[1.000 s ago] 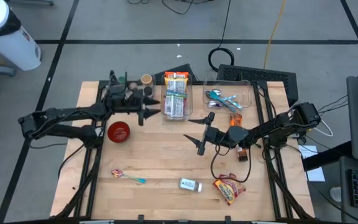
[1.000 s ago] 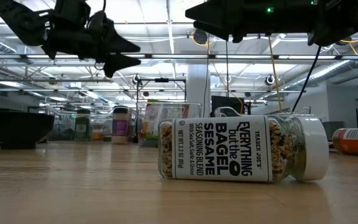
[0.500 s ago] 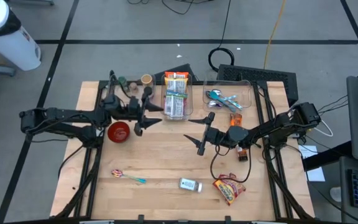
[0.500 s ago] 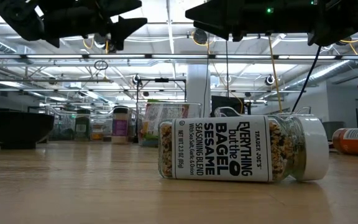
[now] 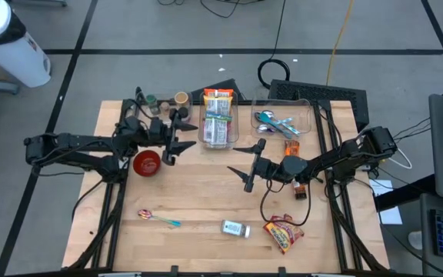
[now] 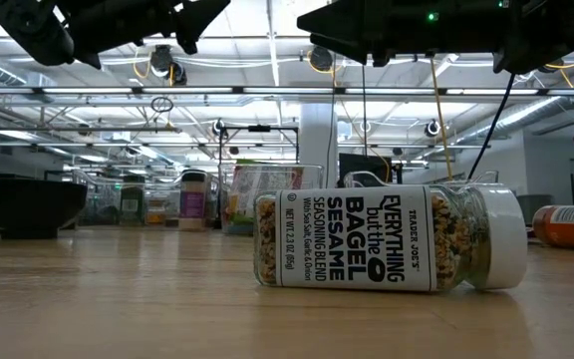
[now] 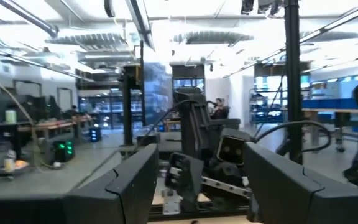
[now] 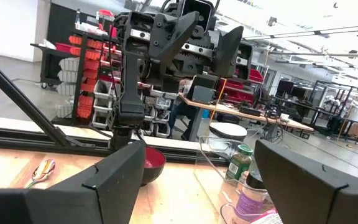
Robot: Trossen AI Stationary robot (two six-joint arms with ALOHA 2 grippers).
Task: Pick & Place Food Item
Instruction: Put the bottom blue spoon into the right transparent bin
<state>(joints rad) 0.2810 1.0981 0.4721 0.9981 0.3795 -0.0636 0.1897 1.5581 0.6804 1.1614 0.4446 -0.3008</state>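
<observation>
Pale planked wood forming the worktop [image 5: 206, 200], lying under everything. Resting at far left: glossy red round bowl [image 5: 146, 162], just beside the left hand [image 5: 181, 142], which is hanging above the boards with its dark tapered fingers spread, pinching nothing. Standing behind it near the back edge: small round-lidded jars [image 5: 166, 100]. Lying near the front edge: a slim colourful spoon [image 5: 157, 218]. Sitting at the back centre: a clear plastic bin [image 5: 218, 123] holding flat wrapped bars. Lying on its side near the front: a glass seasoning jar [image 6: 387, 239], cylindrical, white-capped, speckled with seeds, well apart from both hands. Hovering over mid-worktop: the right hand [image 5: 246, 165], black pointed fingers gaping wide, gripping nothing. Sitting behind: a second clear bin [image 5: 283, 119] with shiny utensils. Lying at front right: a crinkled red and yellow snack packet [image 5: 283, 233].
</observation>
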